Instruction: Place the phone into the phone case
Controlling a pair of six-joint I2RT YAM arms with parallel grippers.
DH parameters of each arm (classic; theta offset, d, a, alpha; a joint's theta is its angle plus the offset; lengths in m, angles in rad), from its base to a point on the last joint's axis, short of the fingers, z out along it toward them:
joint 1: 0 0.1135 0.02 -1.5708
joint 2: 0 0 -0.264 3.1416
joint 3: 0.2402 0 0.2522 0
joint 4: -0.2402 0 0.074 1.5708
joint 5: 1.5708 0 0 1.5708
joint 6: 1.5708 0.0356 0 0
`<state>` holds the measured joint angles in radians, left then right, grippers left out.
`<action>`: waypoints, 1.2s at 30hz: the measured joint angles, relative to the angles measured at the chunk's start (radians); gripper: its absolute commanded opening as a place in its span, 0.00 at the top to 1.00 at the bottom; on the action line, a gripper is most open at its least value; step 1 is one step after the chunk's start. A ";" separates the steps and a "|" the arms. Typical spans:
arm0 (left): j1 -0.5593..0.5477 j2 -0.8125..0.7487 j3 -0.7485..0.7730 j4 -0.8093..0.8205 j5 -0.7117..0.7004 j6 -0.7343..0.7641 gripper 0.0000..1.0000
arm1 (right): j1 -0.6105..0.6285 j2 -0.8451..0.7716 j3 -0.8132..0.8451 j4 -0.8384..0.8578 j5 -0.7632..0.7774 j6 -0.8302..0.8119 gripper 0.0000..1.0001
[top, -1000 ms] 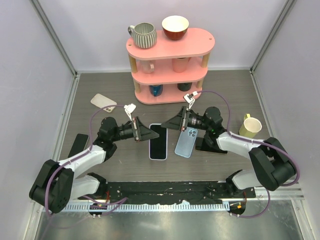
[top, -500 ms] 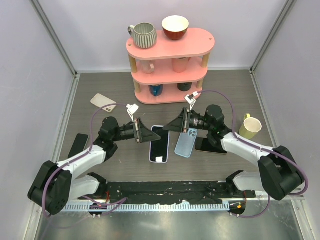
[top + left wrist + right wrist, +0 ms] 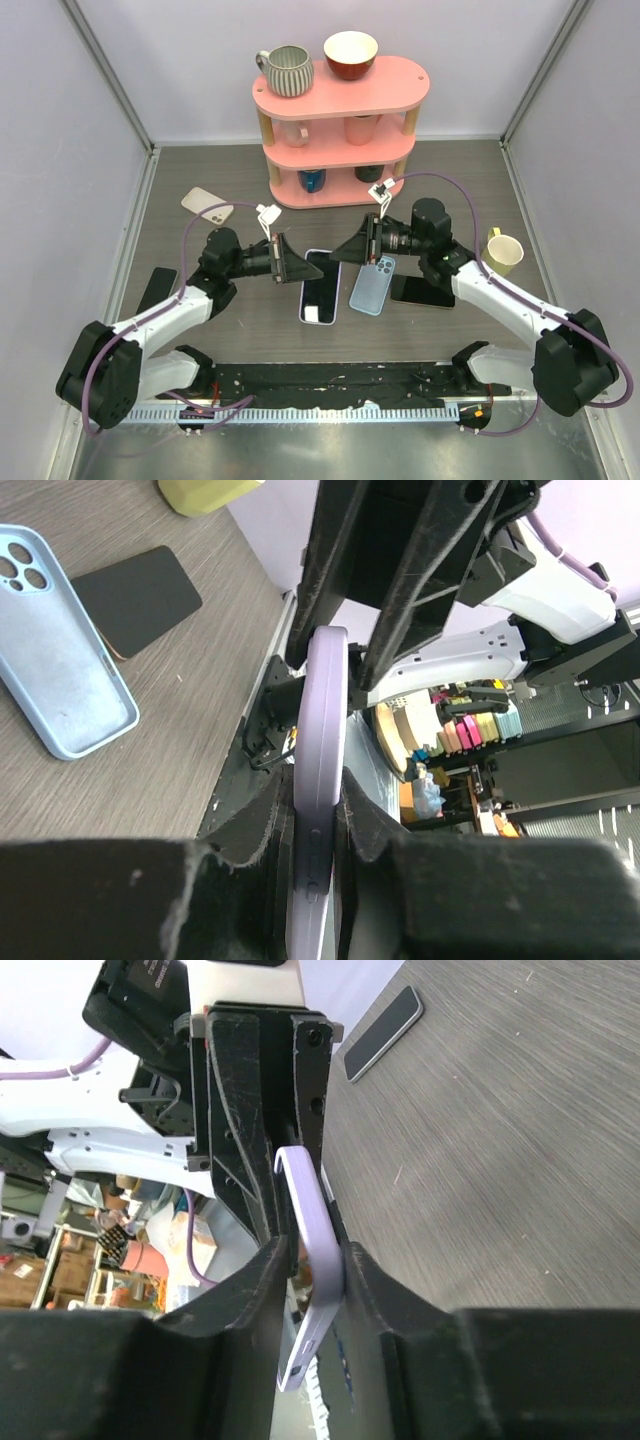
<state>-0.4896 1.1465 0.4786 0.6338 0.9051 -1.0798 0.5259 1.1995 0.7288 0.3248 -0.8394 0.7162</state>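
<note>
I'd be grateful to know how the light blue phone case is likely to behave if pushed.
The light blue phone case lies flat, so it should slide rather than tip. Its matte, rubbery-looking surface probably drags, and it may flex when lifted.

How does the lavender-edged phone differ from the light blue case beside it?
The lavender-edged phone is gripped by the left gripper, not the right gripper; the light blue case lies flat, held by neither. The phone shows a dark screen; the case, camera cut-outs. Both are similar in size.
</note>
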 measured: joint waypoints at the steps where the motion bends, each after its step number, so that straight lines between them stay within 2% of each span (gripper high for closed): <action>1: -0.002 0.000 0.001 -0.005 -0.001 0.004 1.00 | 0.000 -0.006 0.000 -0.017 0.000 -0.006 0.63; 3: -0.003 0.001 0.001 -0.016 -0.002 0.011 1.00 | 0.000 -0.016 0.000 -0.034 0.000 -0.016 0.80; 5: -0.007 0.000 0.001 -0.014 -0.005 0.011 1.00 | -0.003 -0.017 -0.001 -0.044 0.004 -0.023 0.84; 7: -0.008 -0.001 0.000 -0.016 -0.008 0.010 1.00 | -0.005 -0.018 -0.004 -0.042 0.002 -0.024 0.72; 8: -0.009 -0.002 0.000 -0.014 -0.008 0.007 1.00 | -0.005 -0.020 -0.008 -0.035 0.001 -0.021 0.58; 11: -0.016 -0.002 -0.007 0.001 -0.029 -0.012 1.00 | -0.006 -0.034 -0.038 0.014 0.000 0.015 0.46; 17: -0.019 -0.002 -0.040 0.022 -0.072 -0.049 1.00 | -0.006 -0.051 -0.145 0.181 0.003 0.117 0.46; 27: -0.019 0.004 -0.064 0.098 -0.150 -0.096 1.00 | 0.034 -0.051 -0.253 0.333 0.017 0.219 0.47; 30: -0.019 0.005 -0.070 0.115 -0.169 -0.103 1.00 | 0.071 -0.043 -0.273 0.355 0.034 0.224 0.61; 31: -0.019 0.005 -0.071 0.119 -0.171 -0.108 1.00 | 0.086 -0.037 -0.276 0.357 0.048 0.224 0.74; 34: -0.019 0.003 -0.071 0.126 -0.168 -0.103 1.00 | 0.121 -0.006 -0.282 0.361 0.089 0.226 0.94; 36: -0.015 0.002 -0.072 0.117 -0.166 -0.090 1.00 | 0.124 0.002 -0.284 0.365 0.105 0.239 0.98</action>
<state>-0.5049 1.1484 0.4065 0.7506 0.7387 -1.1694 0.6502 1.2015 0.4450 0.6899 -0.7349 0.9554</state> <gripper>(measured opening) 0.178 0.146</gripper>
